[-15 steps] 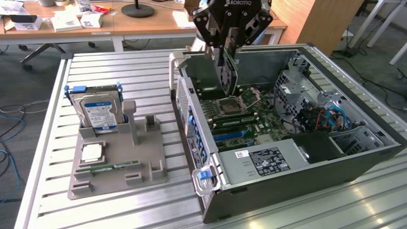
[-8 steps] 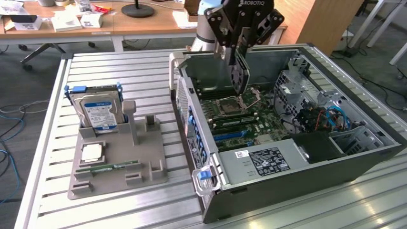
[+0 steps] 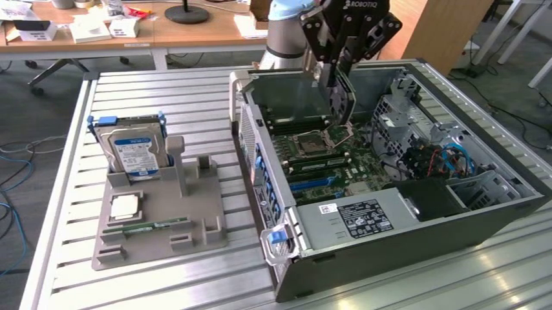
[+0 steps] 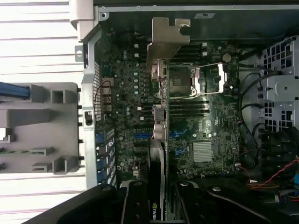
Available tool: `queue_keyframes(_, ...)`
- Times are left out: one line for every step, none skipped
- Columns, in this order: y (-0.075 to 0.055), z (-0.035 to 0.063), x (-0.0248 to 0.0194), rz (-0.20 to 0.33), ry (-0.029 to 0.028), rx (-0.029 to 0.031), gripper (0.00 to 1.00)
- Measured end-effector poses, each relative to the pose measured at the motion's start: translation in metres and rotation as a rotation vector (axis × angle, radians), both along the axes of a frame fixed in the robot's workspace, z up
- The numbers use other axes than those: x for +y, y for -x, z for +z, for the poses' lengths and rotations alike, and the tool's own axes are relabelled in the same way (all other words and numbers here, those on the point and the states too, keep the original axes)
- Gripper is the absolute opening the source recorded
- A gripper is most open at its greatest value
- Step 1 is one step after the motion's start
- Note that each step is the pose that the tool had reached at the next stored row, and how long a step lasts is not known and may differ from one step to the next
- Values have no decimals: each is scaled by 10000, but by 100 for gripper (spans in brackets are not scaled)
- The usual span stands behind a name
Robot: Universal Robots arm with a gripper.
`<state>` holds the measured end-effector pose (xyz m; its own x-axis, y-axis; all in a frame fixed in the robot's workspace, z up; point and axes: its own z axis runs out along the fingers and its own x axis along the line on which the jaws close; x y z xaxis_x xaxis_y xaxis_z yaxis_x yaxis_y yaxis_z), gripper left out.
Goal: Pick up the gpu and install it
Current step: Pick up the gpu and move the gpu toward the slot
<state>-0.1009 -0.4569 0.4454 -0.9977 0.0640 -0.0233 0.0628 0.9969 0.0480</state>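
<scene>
My gripper [image 3: 342,64] is shut on the gpu [image 3: 340,97], a thin dark card that hangs edge-down over the open computer case [image 3: 388,248]. The card's lower end hovers well above the motherboard [image 3: 350,165], near the CPU socket [image 3: 315,142]. In the wrist view the gpu [image 4: 158,140] appears edge-on between the black fingers [image 4: 135,207], with its silver end bracket [image 4: 166,39] pointing away from the gripper [image 4: 159,203]. Blue expansion slots [image 4: 145,136] lie on the board beside the card's line.
At the exterior view's left a grey fixture tray [image 3: 203,236] carries a silver hard drive with a blue label [image 3: 134,152], a square chip [image 3: 125,206] and a green memory stick [image 3: 147,226]. Cables and drive cages [image 3: 435,155] crowd the case's far side. The slatted metal table [image 3: 138,90] holds everything.
</scene>
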Motion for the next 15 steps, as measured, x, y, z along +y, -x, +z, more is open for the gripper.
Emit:
queue_keyframes(-32, 0, 1, 0, 0, 0, 27)
queue_keyframes(-65, 0, 1, 1, -1, 0, 27)
queue_keyframes(-98, 0, 2, 1, -1, -1, 27)
queue_keyframes(-131, 0, 2, 1, -1, 0, 27)
queue_keyframes(-164, 0, 3, 0, -1, 0, 27)
queue_keyframes(-194, 0, 3, 0, -1, 0, 27)
queue_keyframes(-228, 0, 4, 1, -1, 0, 27)
queue_keyframes(-261, 0, 4, 1, -2, 0, 27)
queue_keyframes(-292, 0, 5, 1, -2, 0, 27)
queue_keyframes(-323, 0, 5, 0, -2, 0, 27)
queue_keyframes(-354, 0, 6, 0, -2, 0, 27)
queue_keyframes(-386, 0, 6, 2, -2, 0, 27)
queue_keyframes(-419, 0, 7, 1, -2, 0, 27)
queue_keyframes(-452, 0, 7, 1, -3, 0, 27)
queue_keyframes(-486, 0, 7, 0, -3, 0, 27)
